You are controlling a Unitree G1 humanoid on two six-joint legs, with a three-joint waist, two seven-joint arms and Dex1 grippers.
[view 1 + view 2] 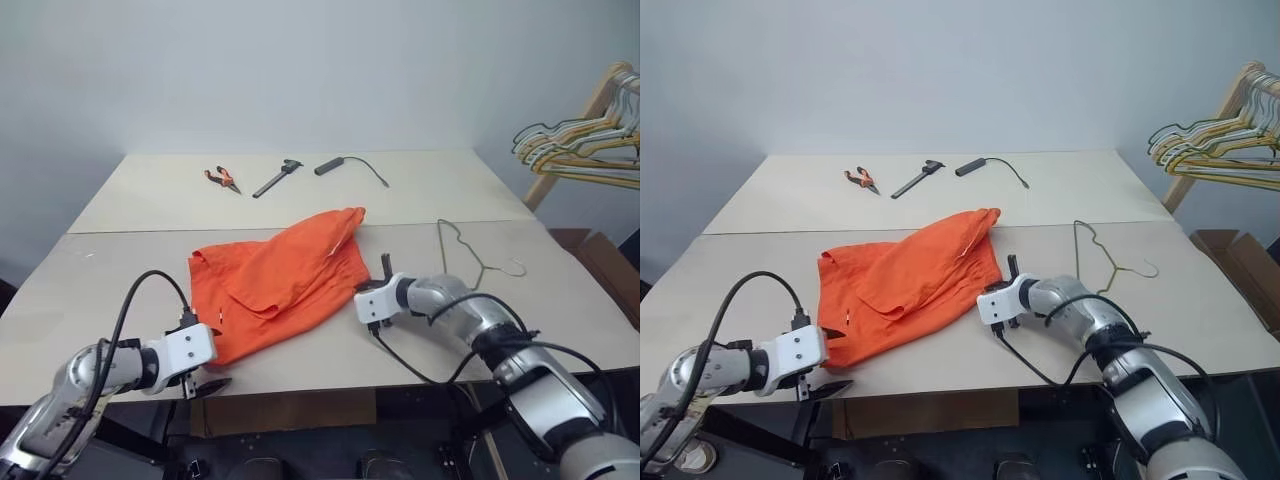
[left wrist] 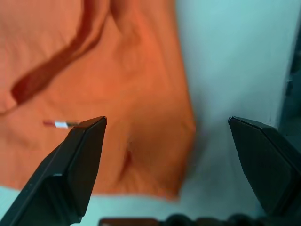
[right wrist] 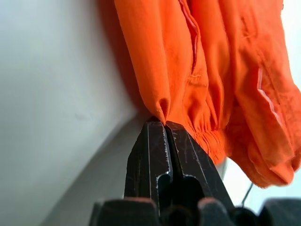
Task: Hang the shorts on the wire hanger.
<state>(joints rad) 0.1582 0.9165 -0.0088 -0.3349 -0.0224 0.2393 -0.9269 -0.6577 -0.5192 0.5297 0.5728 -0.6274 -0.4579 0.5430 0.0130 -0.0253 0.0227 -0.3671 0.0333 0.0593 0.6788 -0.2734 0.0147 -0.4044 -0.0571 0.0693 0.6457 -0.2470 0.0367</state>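
The orange shorts [image 1: 275, 290] lie crumpled in the middle of the near table. My right gripper [image 3: 164, 123] is at their right edge and is shut on a fold of fabric beside the gathered waistband; it also shows from above as the right gripper [image 1: 385, 268]. Beyond it, to the right, the thin wire hanger [image 1: 481, 267] lies flat on the table, apart from the shorts. My left gripper [image 2: 167, 121] hovers open over the near left corner of the shorts with nothing between its fingers [image 2: 87, 155]. From above, the left gripper [image 1: 205, 385] sits at the table's front edge.
On the far table lie orange-handled pliers [image 1: 222, 178], a black tool [image 1: 277, 178] and a black cylinder with a thin cable [image 1: 330, 166]. A bunch of hangers [image 1: 580, 145] hangs on a wooden rack at the far right, above a cardboard box [image 1: 605, 265].
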